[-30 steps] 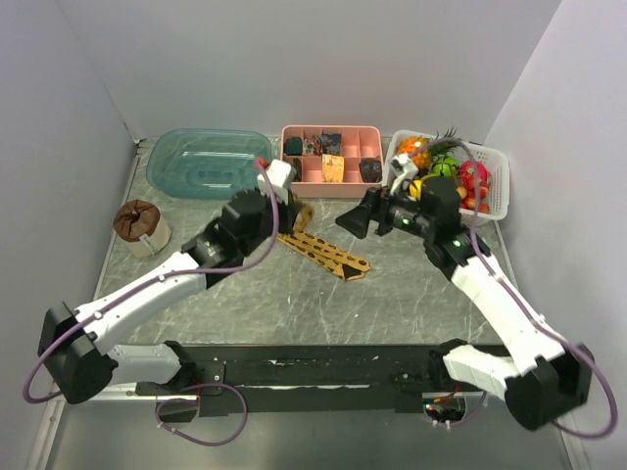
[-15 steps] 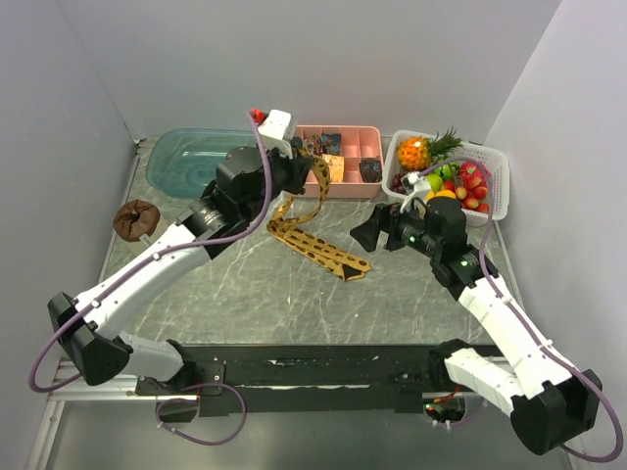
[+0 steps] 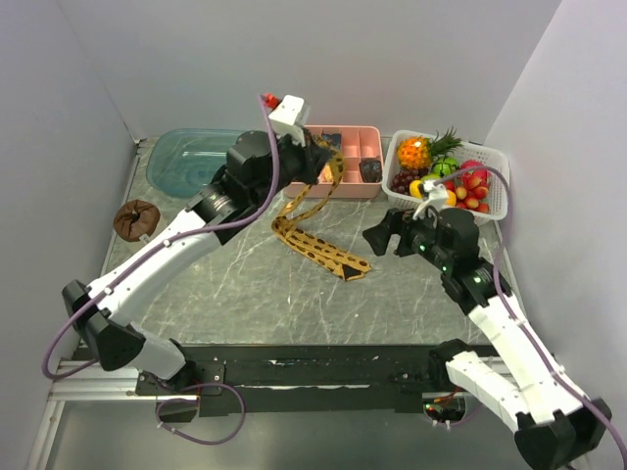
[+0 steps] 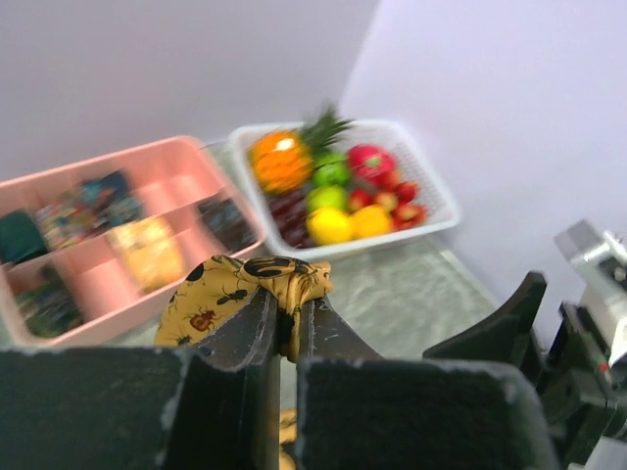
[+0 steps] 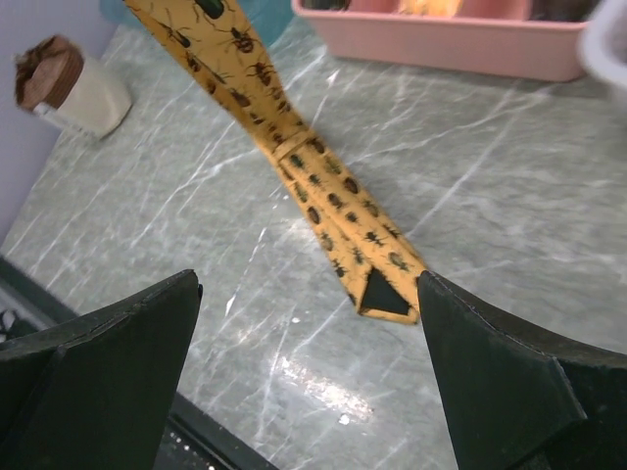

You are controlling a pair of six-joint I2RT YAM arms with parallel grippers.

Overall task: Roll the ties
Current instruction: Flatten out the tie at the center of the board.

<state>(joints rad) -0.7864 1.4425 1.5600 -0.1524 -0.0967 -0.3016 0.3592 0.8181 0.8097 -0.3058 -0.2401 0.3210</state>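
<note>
The tie (image 3: 318, 245) is golden-yellow with dark insect prints. One end is pinched up in the air in my left gripper (image 3: 329, 169), which is shut on a bunched fold of the tie (image 4: 245, 282). From there the cloth hangs down and trails across the marble table (image 3: 245, 294) to its pointed end (image 3: 355, 267). My right gripper (image 3: 378, 236) hovers open just right of that pointed end. In the right wrist view the tie (image 5: 323, 191) runs diagonally, its tip (image 5: 387, 292) close to the right finger (image 5: 490, 382), and nothing sits between the jaws.
A pink compartment tray (image 3: 362, 191) with small fabric bundles stands at the back, directly behind the raised tie. A white basket (image 3: 502, 208) of toy fruit is at the back right. A teal tub (image 3: 181, 166) and a brown-topped cup (image 3: 137, 221) are at the left.
My left arm has lifted the tie's end up and toward the back right, so more cloth hangs off the table. My right gripper has drawn back toward the near right, still open.
</note>
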